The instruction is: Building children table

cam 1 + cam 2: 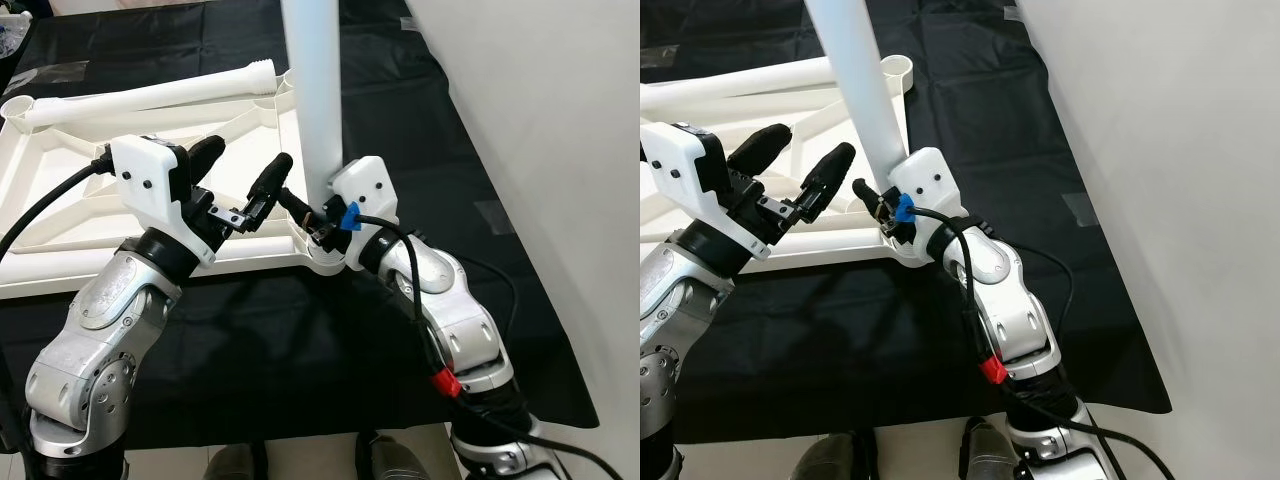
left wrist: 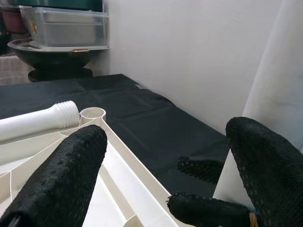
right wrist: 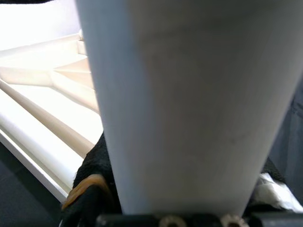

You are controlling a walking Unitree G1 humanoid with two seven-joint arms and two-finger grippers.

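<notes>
Tabletop [image 1: 60,215], white plastic and lying underside up on a black cloth [image 1: 300,340], shows you its raised ribs and a round socket at each visible corner. Your right gripper [image 1: 318,232] sits at the near corner of this panel, its black fingers [image 3: 90,189] closed around the base of an upright white leg [image 1: 312,90] that stands in the near corner socket [image 1: 322,258]; the right wrist view confirms the tube pressed between the pads. Your left gripper [image 1: 245,170] hovers above the panel just beside that leg, its two fingers [image 2: 61,179] spread apart and holding nothing, with the tips pointed toward the tube. A second white leg [image 1: 150,95], threaded at one end, lies flat along the far edge of the panel, its threaded end near the far corner socket [image 1: 287,78]. A blue clip [image 1: 347,215] marks the cable at your right wrist, and a red tag [image 1: 445,382] sits lower on the same arm. No brand, label or writing is legible on any part. A pale wall [image 1: 540,120] runs along the right of the cloth.
</notes>
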